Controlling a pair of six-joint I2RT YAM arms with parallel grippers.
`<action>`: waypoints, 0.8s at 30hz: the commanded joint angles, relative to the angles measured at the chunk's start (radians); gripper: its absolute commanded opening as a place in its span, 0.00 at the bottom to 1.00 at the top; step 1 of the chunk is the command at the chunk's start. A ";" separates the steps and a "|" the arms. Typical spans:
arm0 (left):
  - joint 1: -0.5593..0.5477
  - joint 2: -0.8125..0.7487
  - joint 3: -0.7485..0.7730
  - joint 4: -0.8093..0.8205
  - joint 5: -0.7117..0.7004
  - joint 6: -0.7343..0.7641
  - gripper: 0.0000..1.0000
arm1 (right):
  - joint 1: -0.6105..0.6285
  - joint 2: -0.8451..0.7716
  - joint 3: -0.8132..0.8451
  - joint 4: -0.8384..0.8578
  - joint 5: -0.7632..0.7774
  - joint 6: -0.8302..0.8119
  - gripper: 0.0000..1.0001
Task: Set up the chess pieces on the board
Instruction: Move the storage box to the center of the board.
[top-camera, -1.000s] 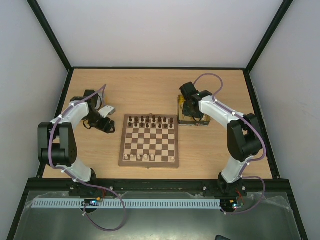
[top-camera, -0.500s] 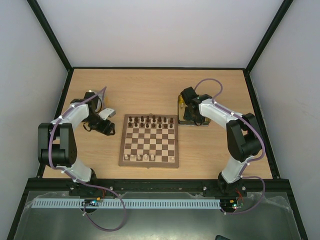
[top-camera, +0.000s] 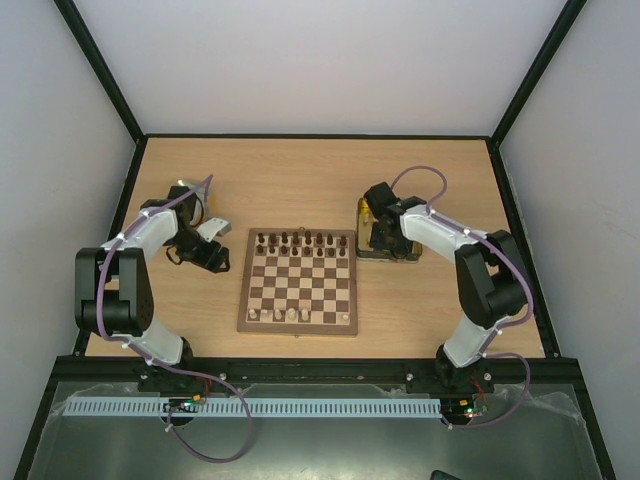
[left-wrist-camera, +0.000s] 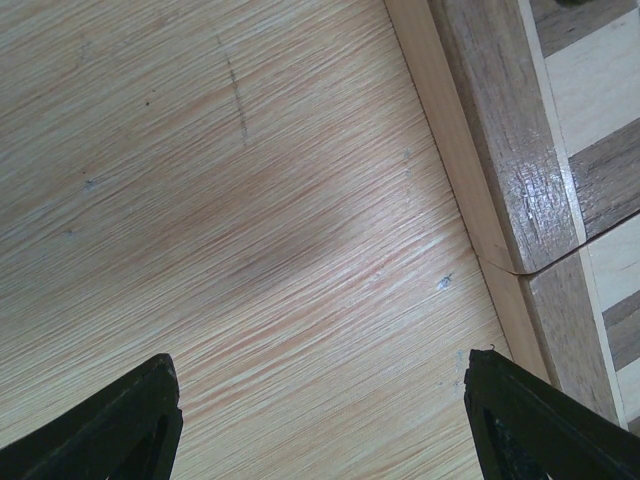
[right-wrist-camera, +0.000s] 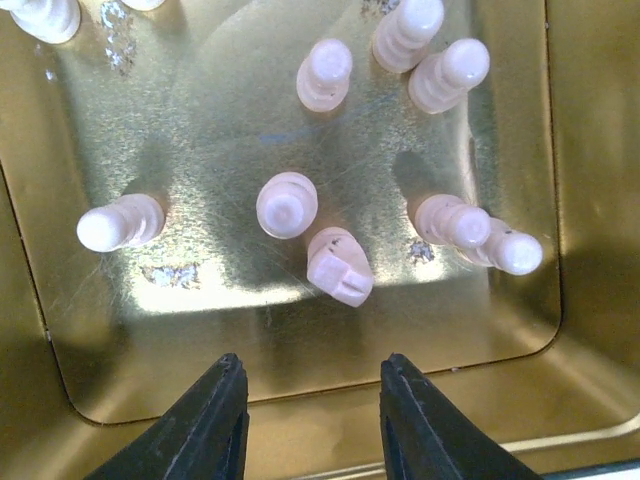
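The surface (top-camera: 300, 180) carries the board (top-camera: 298, 281). A gold tray (right-wrist-camera: 220, 130) sits just off the board's far right corner. The left pincer (left-wrist-camera: 320, 420) hangs over bare wood just beside the board's left border, its jaws wide with nothing between them. The right pincer (right-wrist-camera: 310, 420) hangs over the tray's near wall, right of the board, its jaws narrowly parted and empty. Dark chess pieces (top-camera: 300, 240) stand along the board's far edge. A few cream chess pieces (top-camera: 290, 314) stand on its near row. Other cream pieces (right-wrist-camera: 287, 204) stand loose in the tray.

Shiny metal tray (right-wrist-camera: 250, 340), varnished wood board (left-wrist-camera: 500, 130)
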 joint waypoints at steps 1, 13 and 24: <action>0.006 -0.011 0.000 -0.011 0.002 -0.006 0.77 | -0.006 -0.083 -0.061 -0.021 -0.034 0.017 0.35; 0.005 0.015 0.029 -0.019 0.002 -0.010 0.77 | -0.006 -0.227 -0.236 -0.024 -0.103 0.016 0.35; 0.005 0.019 0.037 -0.019 0.003 -0.018 0.77 | -0.003 -0.295 -0.304 -0.043 -0.145 0.017 0.35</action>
